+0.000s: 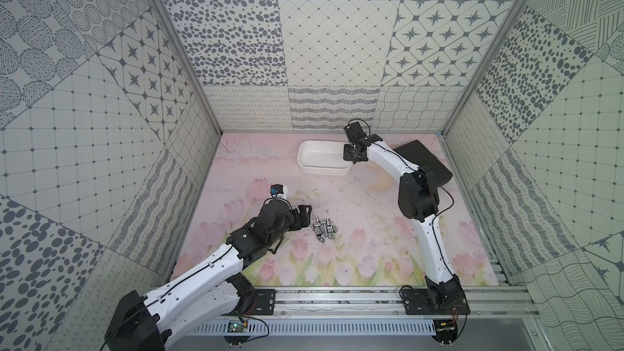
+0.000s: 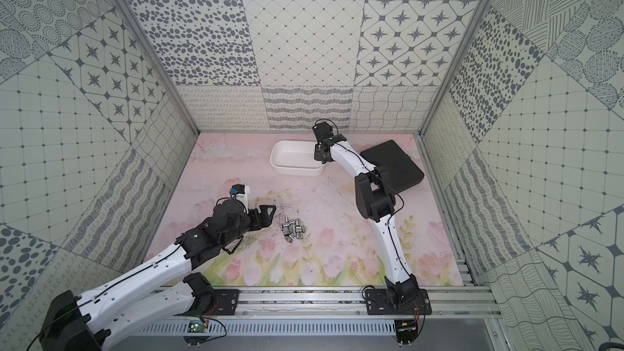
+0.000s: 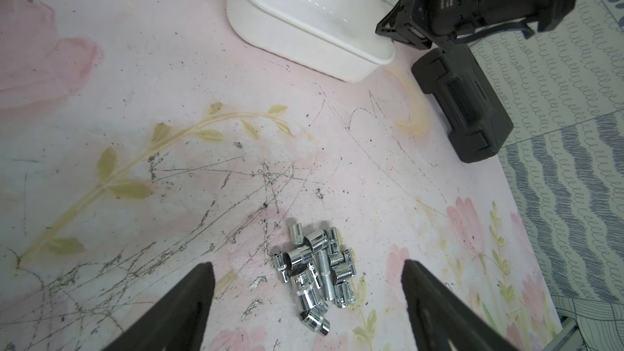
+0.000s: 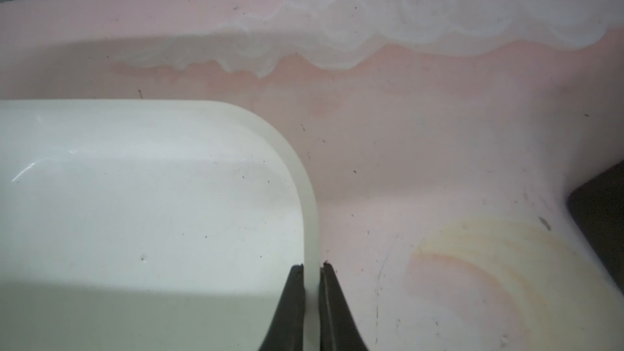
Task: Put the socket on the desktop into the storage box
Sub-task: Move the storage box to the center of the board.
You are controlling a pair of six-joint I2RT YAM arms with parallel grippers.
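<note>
Inventory: two grippers, one storage box, one black case, one cluster of sockets.

Sockets point(image 3: 315, 273): about ten pieces; overlap prevents an exact count. They are short chrome cylinders of mixed diameters, mirror-bright, some knurled, all lying on their sides in a tight pile on the desktop point(image 3: 169, 130), a pink floral mat with dark scratches. The pile lies between and just beyond the tips of the left gripper point(image 3: 307, 263), whose two black tapered fingers stand wide apart and hold nothing.

Storage box point(image 4: 304, 197): white smooth glossy plastic, rounded corners, raised rim, interior empty. The right gripper point(image 4: 311, 266) is clamped on its rim, one finger inside the wall and one outside.

Black case point(image 3: 466, 109): flat, matte, moulded, resting beyond the outer finger, apart from the box.
</note>
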